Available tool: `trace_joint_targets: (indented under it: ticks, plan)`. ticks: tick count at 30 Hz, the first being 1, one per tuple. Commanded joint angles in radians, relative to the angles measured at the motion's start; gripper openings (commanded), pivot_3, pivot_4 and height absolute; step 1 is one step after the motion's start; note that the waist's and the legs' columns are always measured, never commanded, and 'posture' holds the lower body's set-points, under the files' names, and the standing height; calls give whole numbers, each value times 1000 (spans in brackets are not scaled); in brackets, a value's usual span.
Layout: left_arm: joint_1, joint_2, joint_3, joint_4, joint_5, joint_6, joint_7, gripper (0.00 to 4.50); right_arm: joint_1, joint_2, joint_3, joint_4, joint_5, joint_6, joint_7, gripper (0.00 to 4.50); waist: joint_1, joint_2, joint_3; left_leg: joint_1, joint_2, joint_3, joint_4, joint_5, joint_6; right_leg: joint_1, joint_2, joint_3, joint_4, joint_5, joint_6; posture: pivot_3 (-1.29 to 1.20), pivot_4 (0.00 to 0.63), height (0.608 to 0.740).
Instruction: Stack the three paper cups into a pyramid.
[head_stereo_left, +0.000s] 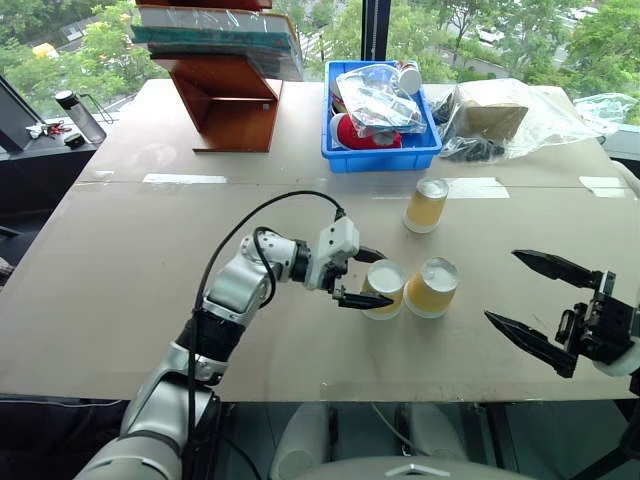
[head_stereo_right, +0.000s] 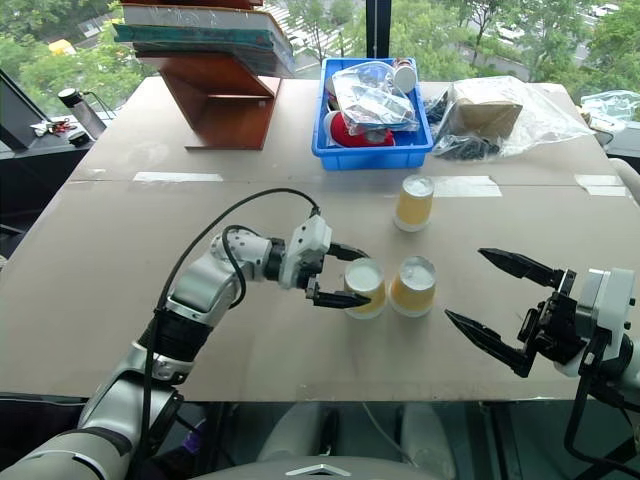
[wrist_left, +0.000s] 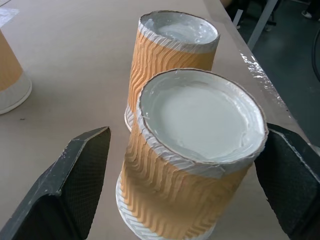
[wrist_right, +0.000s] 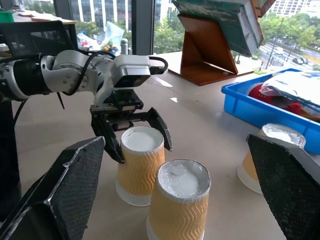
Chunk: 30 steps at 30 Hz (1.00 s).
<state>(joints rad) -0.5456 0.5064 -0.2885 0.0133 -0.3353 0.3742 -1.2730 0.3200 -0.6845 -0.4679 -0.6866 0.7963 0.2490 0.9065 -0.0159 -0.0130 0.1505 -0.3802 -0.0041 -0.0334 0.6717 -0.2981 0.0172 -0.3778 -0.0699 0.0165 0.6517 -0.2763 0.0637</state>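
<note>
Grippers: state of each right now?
Left end effector: open, fingers either side of the near-left cup, gaps visible, not gripping.
Right end effector: open, empty, off to the side of the cups.

The left arm (head_stereo_left: 235, 290) is made of shiny silver-grey metal parts with black rings where they join. A thin black cable (head_stereo_left: 240, 228) loops up from the arm and plugs into a white boxy block at the wrist. The left claw (head_stereo_left: 362, 277) has two black pointed fingers (wrist_left: 70, 192) with a dotted, bumpy inside. The right claw (head_stereo_left: 545, 305) has long black pointed fingers too, on a black frame with a white part behind it.
</note>
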Motion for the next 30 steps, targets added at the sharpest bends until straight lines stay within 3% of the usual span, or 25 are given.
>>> trace_joint_targets:
  ticks: [1,7,11,17,30]
  plan:
    - [43,51,87,-119,-86,43,-13,4420,-71,-24,32,-11,-36,52,-98,4500,-3,0,0,0,1,0,0,0,0,0,0,0,0,0,0,0,150,740]
    - [141,100,178,-246,-156,84,28,4420,-199,-49,124,38,-125,136,-200,4500,13,0,0,0,4,0,1,0,0,0,0,-1,0,0,0,0,150,740]
    - [344,137,367,-389,-231,44,85,4420,-600,-64,363,342,-299,318,-307,4500,-31,-2,1,2,4,4,1,0,0,0,0,3,0,0,0,0,150,740]
    - [497,199,520,-470,-370,98,92,4420,-832,3,494,579,-349,339,-213,4500,-1,-2,1,-1,6,-1,-2,0,0,-4,2,-1,2,-1,-2,0,150,740]
    - [639,203,612,-567,-422,98,212,4420,-1044,131,508,889,-429,335,-200,4500,1,-2,1,-3,5,0,-2,0,-1,-5,0,-1,1,-1,-2,0,150,740]
